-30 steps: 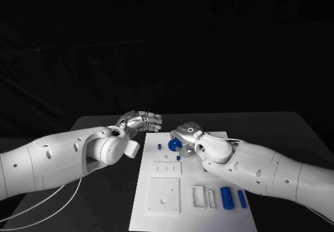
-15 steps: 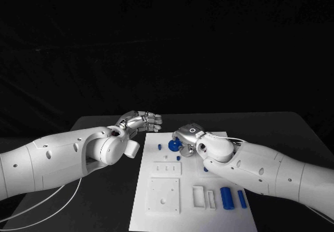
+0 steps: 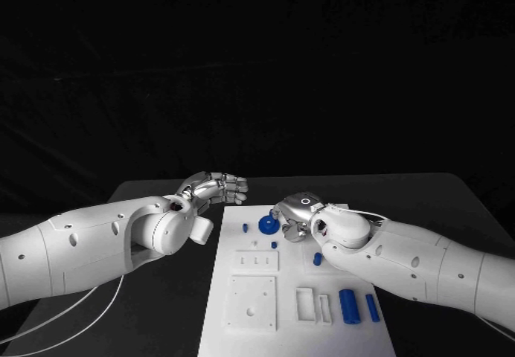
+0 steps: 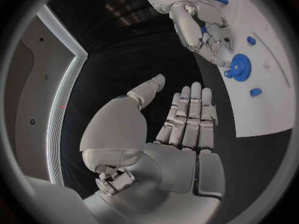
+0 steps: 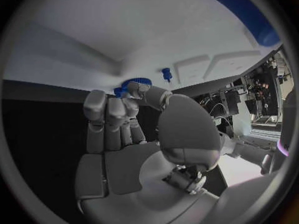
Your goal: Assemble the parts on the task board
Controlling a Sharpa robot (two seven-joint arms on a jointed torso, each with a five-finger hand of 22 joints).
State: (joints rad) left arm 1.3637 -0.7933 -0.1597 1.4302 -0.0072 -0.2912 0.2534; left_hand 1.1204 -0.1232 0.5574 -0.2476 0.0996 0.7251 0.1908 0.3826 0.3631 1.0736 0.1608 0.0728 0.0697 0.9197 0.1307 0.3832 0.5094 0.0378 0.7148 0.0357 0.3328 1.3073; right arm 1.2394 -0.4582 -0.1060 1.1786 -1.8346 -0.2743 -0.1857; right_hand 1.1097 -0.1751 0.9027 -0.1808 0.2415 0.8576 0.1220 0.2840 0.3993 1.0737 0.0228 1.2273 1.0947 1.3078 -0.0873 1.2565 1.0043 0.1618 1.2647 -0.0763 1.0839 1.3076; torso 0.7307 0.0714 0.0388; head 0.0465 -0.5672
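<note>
I am holding my left hand (image 3: 218,187) above the black tabletop (image 3: 451,201), just off the far left corner of the flat white rectangular task board (image 3: 288,335). Its fingers (image 4: 187,115) are lying straight and pressed side by side, the thumb standing apart from them, and they are gripping nothing.

On the near left part of the board a large square white plate (image 3: 252,300) is lying flat, and a smaller white plate (image 3: 257,259) is lying just beyond it. Toward the far left corner of the board a small blue peg (image 3: 245,227) is standing, and another small blue piece (image 3: 274,244) is sitting near it, closer to the middle.

I am reaching my right hand (image 3: 298,217) over the far end of the board. Its fingers (image 5: 138,89) are curling beside a round blue toothed gear (image 4: 239,64), the fingertips touching its rim; whether the gear is lifted or resting on the board I cannot tell.

Just beside my right forearm a short blue stub (image 3: 318,259) is lying on the board. Toward the near right corner two white frames (image 3: 315,304) are lying flat, and right of them a thick blue cylinder (image 3: 350,305) and a thinner blue cylinder (image 3: 372,306) are lying side by side, apart from each other.
</note>
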